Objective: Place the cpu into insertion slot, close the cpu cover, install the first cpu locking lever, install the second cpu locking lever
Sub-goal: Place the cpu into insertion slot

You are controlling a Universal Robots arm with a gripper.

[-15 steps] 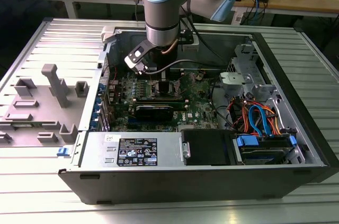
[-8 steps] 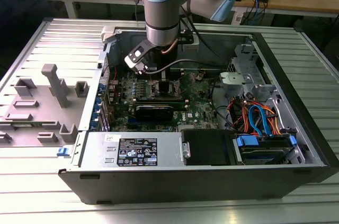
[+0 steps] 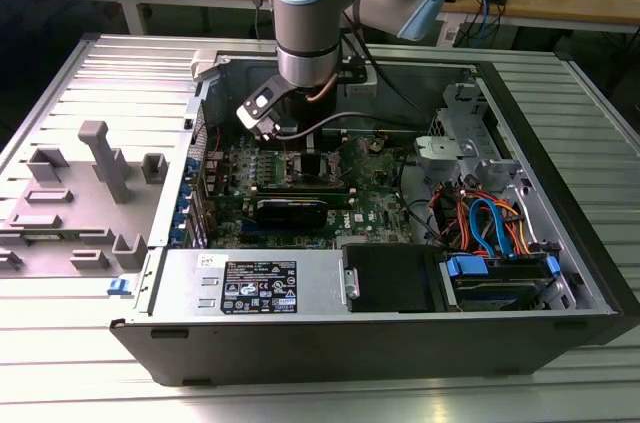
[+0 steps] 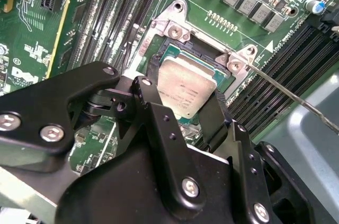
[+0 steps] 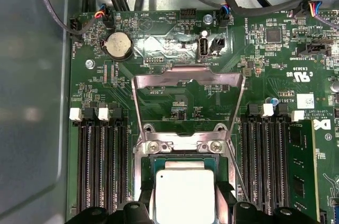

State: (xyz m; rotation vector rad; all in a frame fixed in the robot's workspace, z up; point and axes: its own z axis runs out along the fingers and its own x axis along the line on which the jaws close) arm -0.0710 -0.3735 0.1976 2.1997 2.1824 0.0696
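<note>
Gripper (image 4: 185,102) jaws clamp the sides of the silver cpu (image 4: 183,85), held at the insertion slot (image 4: 192,49) on the green motherboard (image 5: 265,70). The cpu cover (image 5: 188,78) stands swung open. A printed label (image 3: 258,288) marks the power supply.

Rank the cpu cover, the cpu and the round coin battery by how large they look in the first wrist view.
Largest: cpu cover.
Then the cpu, partly cut off by the picture's edge.
Smallest: coin battery.
</note>
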